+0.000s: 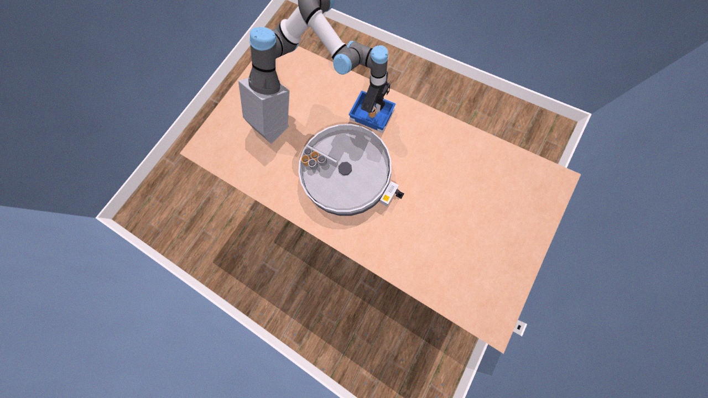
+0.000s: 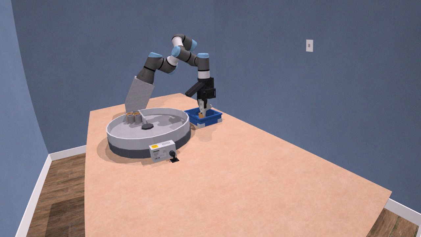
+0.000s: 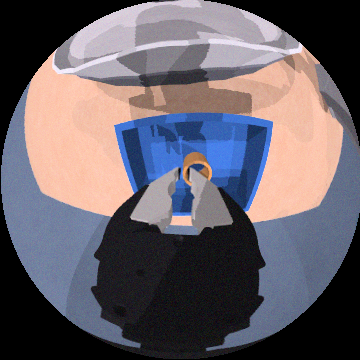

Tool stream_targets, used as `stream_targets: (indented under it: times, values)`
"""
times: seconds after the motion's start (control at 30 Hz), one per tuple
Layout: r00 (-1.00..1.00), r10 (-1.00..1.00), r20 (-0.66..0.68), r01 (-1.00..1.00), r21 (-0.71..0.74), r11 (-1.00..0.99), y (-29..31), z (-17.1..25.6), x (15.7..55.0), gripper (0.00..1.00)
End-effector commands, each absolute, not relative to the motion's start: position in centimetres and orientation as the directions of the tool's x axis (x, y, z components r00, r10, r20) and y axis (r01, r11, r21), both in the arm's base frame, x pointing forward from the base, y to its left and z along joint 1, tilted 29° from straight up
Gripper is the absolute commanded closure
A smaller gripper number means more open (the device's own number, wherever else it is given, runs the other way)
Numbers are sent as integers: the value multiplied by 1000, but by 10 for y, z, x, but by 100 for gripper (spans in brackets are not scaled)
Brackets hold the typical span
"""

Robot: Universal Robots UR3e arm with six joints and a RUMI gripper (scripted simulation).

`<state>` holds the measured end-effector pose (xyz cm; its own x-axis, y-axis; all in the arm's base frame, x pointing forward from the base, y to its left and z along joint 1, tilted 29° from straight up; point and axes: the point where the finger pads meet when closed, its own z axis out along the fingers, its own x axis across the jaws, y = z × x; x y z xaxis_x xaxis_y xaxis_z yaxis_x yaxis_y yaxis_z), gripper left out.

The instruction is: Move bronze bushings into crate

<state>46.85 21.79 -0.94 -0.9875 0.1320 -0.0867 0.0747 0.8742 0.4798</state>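
Gripper [image 1: 373,109] [image 2: 202,113] [image 3: 184,168], one: pointed down over the crate, its two gray fingers a narrow gap apart. One fingertip is set inside a bronze bushing, the other outside, with the bushing's thin wall between them; whether the wall is firmly pinched cannot be told.

Bronze bushing [image 1: 372,113] [image 2: 201,115] [image 3: 192,159], one: located within the crate's walls, its open end seen in the wrist view. Contact with the crate floor cannot be confirmed.

Crate [image 1: 366,122] [image 2: 212,120] [image 3: 125,145], blue, one: placed on the table [image 1: 460,213] [image 2: 235,176] [image 3: 65,130], just beside the turntable.

Turntable [image 1: 356,193] [image 2: 132,141] [image 3: 150,65], round, gray, high-rimmed: fitted with a dark hub [image 1: 344,168] [image 2: 147,126] and a straight divider [image 1: 322,154] [image 2: 142,116]. Five upright bushings are clustered between divider and rim: two bronze ones [image 1: 305,158] [image 2: 128,117] and three gray ones [image 1: 322,159] [image 2: 137,118].

Labeled box [image 1: 389,193] [image 2: 162,150], white: mounted at the turntable's side, marked with a yellow patch.
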Motion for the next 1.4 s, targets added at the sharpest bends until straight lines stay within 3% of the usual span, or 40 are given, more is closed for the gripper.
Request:
stream_targets:
  times: [0.0, 1.37]
  values:
    - [-987, 133, -89, 74, 480, 874, 218, -8, 469, 94]
    - [-987, 133, -89, 74, 480, 874, 210, 6, 467, 94]
